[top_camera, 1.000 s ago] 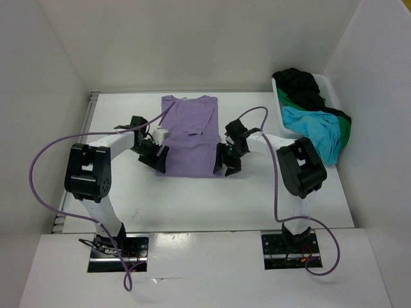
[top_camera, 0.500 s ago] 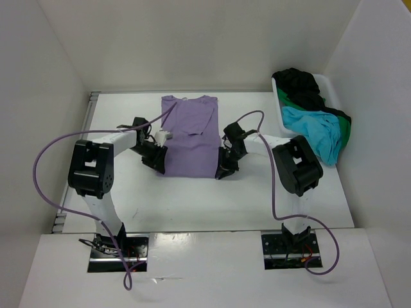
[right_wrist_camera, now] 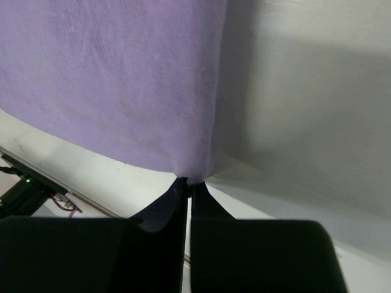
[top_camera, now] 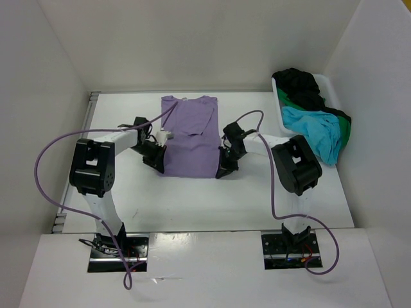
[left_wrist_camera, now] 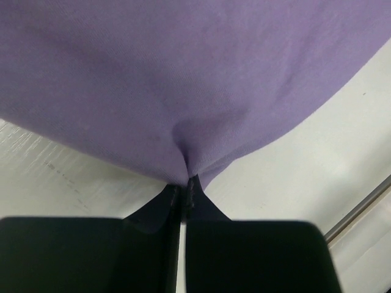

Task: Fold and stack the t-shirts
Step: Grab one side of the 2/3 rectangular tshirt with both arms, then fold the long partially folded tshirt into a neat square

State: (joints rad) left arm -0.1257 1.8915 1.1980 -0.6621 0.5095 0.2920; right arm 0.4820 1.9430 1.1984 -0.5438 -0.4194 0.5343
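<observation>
White surface [top_camera: 205, 199] bears a soft, limp lavender purple cloth t-shirt [top_camera: 191, 131], left fingers [left_wrist_camera: 160, 209] and right fingers [right_wrist_camera: 164, 206] clenched on its hem corners, the sensible hold for folding.

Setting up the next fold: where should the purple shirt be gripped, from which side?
At its two near hem corners, coming from the near side. The purple shirt lies flat, collar far, hem near, so those corners are free edges. The left gripper and right gripper are shut on them.
</observation>
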